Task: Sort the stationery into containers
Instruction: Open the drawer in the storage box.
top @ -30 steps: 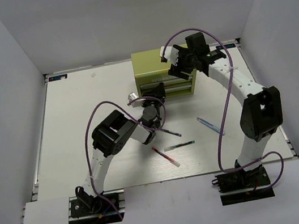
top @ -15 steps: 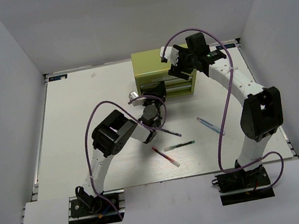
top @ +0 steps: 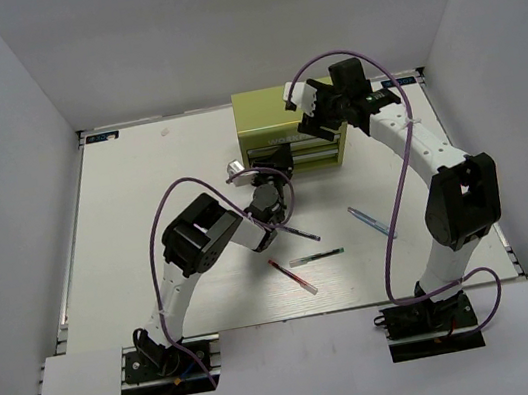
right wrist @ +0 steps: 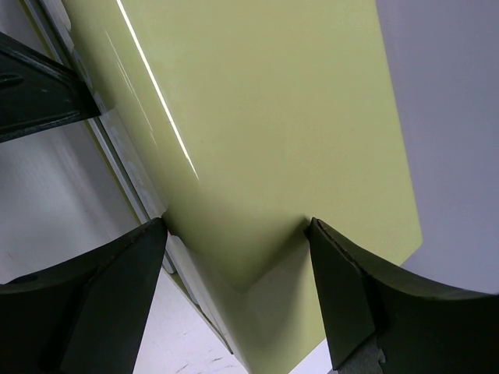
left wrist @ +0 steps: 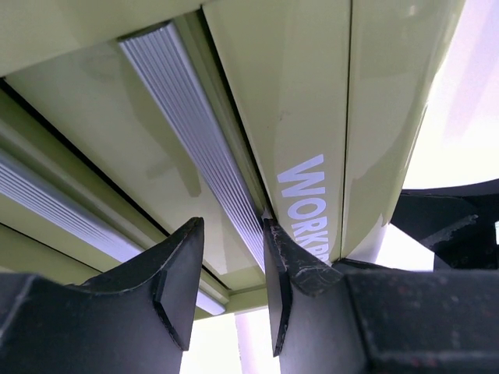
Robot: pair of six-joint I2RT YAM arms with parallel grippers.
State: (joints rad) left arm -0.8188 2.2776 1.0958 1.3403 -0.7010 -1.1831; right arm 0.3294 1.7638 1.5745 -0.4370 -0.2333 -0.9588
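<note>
The olive-green cabinet (top: 277, 124) stands at the far edge of the worktop (top: 144, 207), a little right of the middle, its drawer fronts facing the near edge; the left gripper (top: 274, 167) is at that front face, and in the left wrist view its fingers (left wrist: 175, 288) are narrowly spread around the lower end of a ribbed metal drawer handle (left wrist: 199, 148); one pad meets the strip's edge, the other shows a thin gap, so it straddles the handle without clearly pinching it; pale lettering (left wrist: 308, 202) runs along the panel just beside that handle. The right gripper (top: 314, 118) sits over the cabinet's top at its right end, toward the far-right corner of the worktop; in the right wrist view its fingers (right wrist: 93, 304) are spread wide with a corner of the cabinet's top between them, both tips close against the metal, though whether they press on it cannot be told. All four pens lie loose on the worktop, apart from the cabinet, toward the near edge and right of the middle; the dark pen (top: 292, 224) lies just beside the left arm's wrist; the green pen (top: 317, 257) lies nearer the near edge; the red pen (top: 292, 276) lies slantwise just beside it; the light blue pen (top: 371, 221) lies toward the right edge, apart from the other three.
</note>
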